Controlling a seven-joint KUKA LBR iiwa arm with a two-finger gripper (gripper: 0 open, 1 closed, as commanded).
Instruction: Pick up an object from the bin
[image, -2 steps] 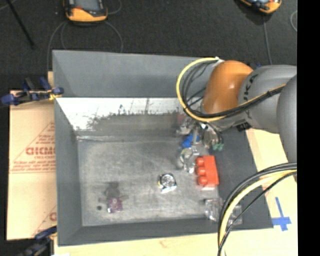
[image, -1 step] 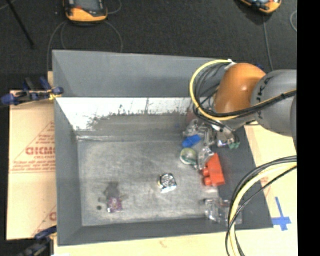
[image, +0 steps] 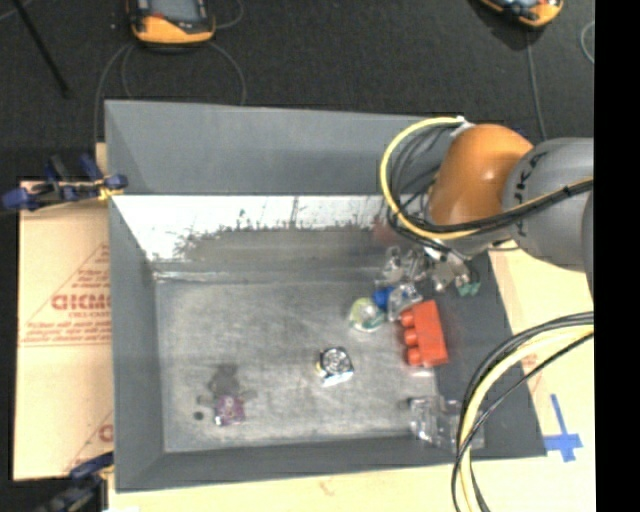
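Camera view, from above: shows the gripper (image: 410, 278) low at the right side of the grey bin (image: 135, 330), beneath the orange wrist cover (image: 475, 175). Hangs right over a small blue piece (image: 382, 298), with a pale round thing (image: 365, 316) just left of that and a red brick (image: 424, 335) close by (nearer the front wall). Cannot tell how wide the pincer stands, or whether it grips anything. Well apart: a silvery-yellow bit (image: 335, 366), a purple bit (image: 229, 408), a clear piece (image: 432, 420).
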